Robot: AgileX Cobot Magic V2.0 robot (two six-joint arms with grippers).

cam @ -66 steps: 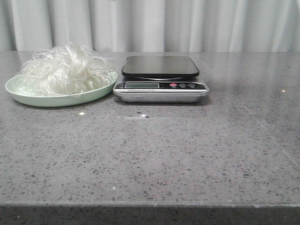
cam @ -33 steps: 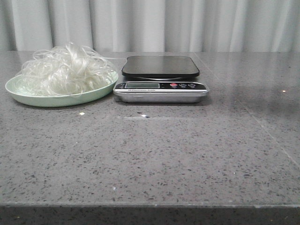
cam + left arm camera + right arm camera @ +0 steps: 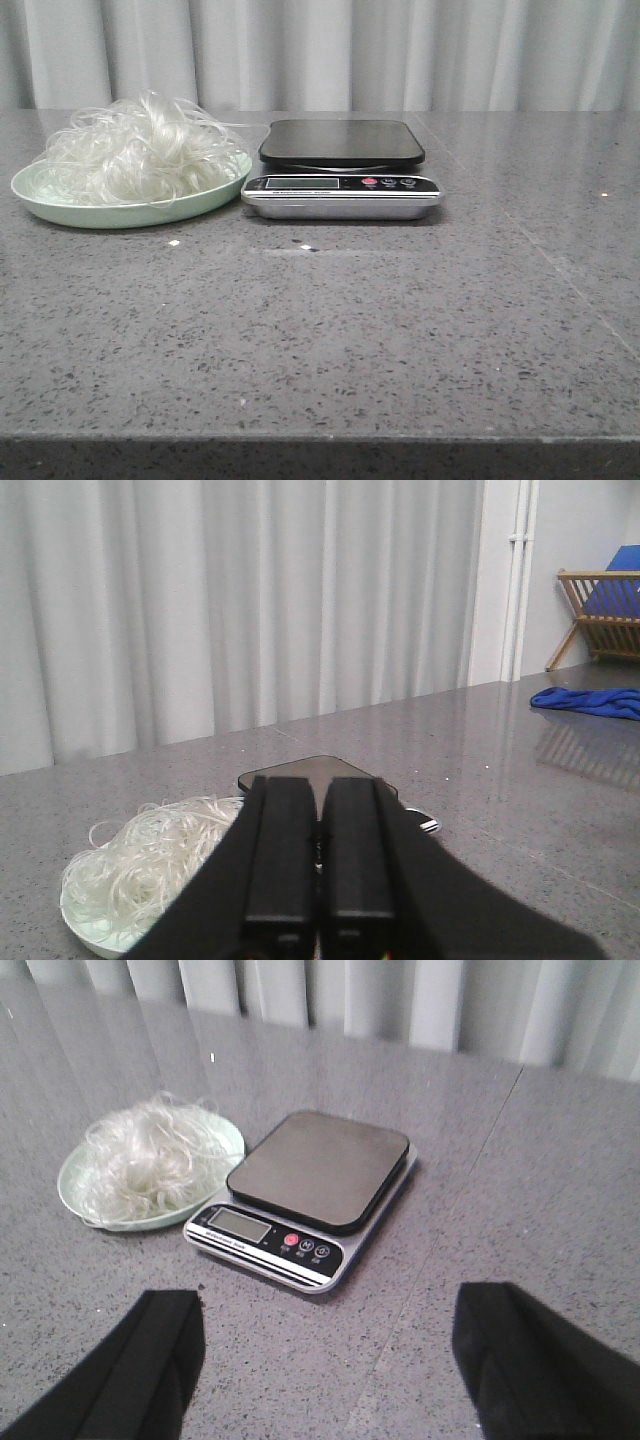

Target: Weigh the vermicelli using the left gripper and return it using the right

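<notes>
vermicelli (image 3: 135, 150): curly translucent mound in round green plate (image 3: 60, 208) | left gripper (image 3: 318, 855) fingers together | right gripper (image 3: 325, 1360) fingers apart

Pale pleated curtain (image 3: 330, 55), speckled grey stone table (image 3: 330, 330), wooden rack (image 3: 603, 615)

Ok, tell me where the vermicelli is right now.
In the front view the vermicelli sits heaped in the pale green plate at the table's far left, right beside the scale, whose black platform is bare.

Blue cloth (image 3: 588, 700), wooden rack (image 3: 602, 615), grey curtain (image 3: 330, 52).
</notes>
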